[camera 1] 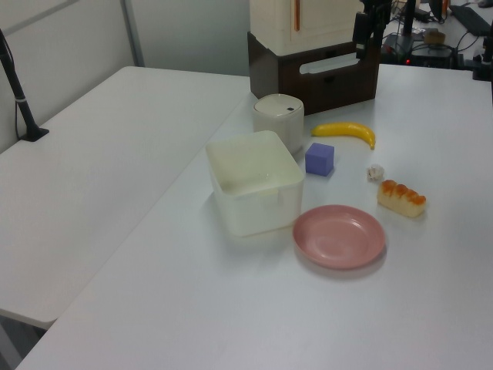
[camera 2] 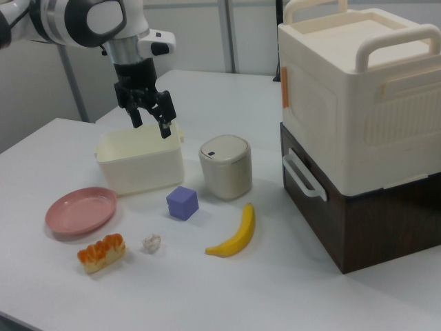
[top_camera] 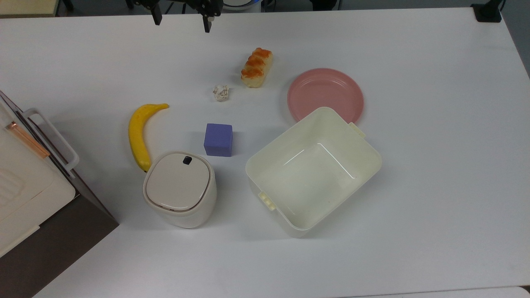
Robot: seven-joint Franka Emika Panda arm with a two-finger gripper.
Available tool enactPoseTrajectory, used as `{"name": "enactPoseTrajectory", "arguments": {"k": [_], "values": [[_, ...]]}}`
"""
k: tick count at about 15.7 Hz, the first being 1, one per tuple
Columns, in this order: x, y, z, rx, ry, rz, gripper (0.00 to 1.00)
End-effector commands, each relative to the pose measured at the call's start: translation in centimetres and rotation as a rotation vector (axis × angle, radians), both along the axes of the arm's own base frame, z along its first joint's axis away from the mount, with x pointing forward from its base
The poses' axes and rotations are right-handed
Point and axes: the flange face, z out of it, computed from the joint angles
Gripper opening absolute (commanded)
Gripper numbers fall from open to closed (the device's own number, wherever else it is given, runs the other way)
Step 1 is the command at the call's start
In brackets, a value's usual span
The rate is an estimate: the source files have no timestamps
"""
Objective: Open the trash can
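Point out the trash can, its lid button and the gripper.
trash can [top_camera: 179,188], top view, middle of the closed lid
lid button [top_camera: 187,159], top view, the dark button itself
gripper [camera 2: 151,120], right view, midway between the open fingertips

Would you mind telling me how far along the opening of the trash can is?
Nothing looks done: the trash can has its lid flat and shut. The gripper hangs open and empty above the table, away from the can. Left: reach the can, press the dark button and get the lid up.
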Motion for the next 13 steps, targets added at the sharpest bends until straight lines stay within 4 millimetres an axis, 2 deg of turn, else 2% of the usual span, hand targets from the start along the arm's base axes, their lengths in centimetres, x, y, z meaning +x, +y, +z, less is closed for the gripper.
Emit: {"name": "enactPoseTrajectory", "arguments": {"k": [1, 13], "values": [[-1.14, 0.06, 0.12, -0.016, 0.005, 0.029, 1.0], [-0.99, 0.72, -0.56, -0.018, 0.018, 0.04, 1.0]]}}
